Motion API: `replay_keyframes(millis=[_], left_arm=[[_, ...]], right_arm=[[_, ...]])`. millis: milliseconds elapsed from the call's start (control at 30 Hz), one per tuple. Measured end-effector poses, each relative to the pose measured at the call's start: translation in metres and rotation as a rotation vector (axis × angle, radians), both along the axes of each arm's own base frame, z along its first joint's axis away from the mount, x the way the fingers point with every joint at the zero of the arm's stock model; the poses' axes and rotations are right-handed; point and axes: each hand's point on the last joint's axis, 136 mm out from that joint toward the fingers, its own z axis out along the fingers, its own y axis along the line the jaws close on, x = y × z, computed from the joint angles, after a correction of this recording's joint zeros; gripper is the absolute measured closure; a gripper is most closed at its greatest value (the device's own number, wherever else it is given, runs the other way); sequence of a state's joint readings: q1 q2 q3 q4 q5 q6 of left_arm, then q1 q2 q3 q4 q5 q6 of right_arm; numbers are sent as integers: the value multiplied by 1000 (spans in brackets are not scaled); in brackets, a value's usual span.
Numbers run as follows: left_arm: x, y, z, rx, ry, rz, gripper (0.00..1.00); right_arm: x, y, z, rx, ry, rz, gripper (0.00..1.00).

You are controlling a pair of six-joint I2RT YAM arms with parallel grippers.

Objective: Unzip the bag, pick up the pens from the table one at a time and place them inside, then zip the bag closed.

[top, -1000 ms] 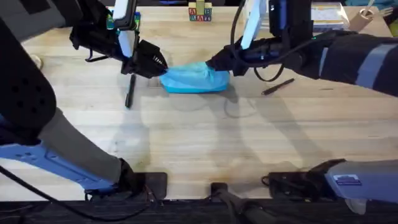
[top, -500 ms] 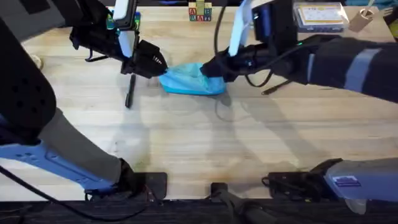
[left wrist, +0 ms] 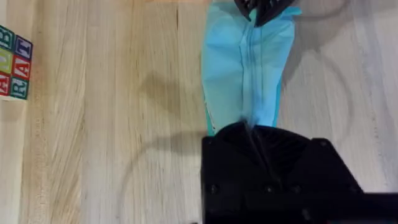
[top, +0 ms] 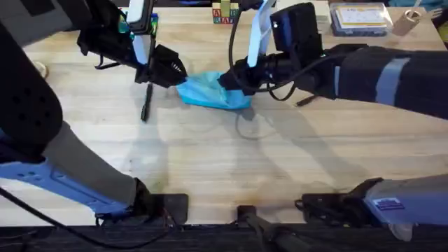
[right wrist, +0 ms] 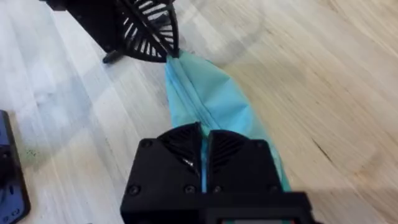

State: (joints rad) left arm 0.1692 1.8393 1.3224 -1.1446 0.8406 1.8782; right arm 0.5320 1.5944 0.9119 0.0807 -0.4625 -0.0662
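The turquoise bag (top: pixel 208 92) lies on the table (top: pixel 224 161) at the far middle, a little bunched up. My left gripper (top: pixel 180 75) is shut on the bag's left end, also seen as the left gripper (left wrist: pixel 252 132) pinching the bag (left wrist: pixel 245 68). My right gripper (top: pixel 228 81) is shut on the zipper line near the bag's middle; the right gripper (right wrist: pixel 203 142) straddles the bag (right wrist: pixel 208 102). One black pen (top: pixel 146 103) lies left of the bag. A second pen (top: pixel 306 102) lies to the right, partly under the right arm.
Alphabet blocks (top: pixel 225 14) stand at the far edge, also seen as blocks (left wrist: pixel 12 62). A clear plastic box (top: pixel 360 17) sits at the far right. The near half of the table is bare wood.
My right gripper has slid left along the bag from its right end toward the middle, and the bag has bunched and shortened. The left gripper has held still.
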Motion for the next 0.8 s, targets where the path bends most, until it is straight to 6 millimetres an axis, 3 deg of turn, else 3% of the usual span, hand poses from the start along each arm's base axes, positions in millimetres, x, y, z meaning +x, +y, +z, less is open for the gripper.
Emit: replay_keyframes(millis=[333, 500, 800], left_arm=[[0, 0, 0, 0, -1, 0, 959], [-1, -3, 1, -10, 2, -5, 959], [-1, -3, 2, -12, 1, -5, 959]], right_arm=[[6, 6, 11, 45, -27, -13, 969], [-2, 30, 35, 125, -58, 49, 971], [-6, 33, 35, 136, -36, 59, 970]])
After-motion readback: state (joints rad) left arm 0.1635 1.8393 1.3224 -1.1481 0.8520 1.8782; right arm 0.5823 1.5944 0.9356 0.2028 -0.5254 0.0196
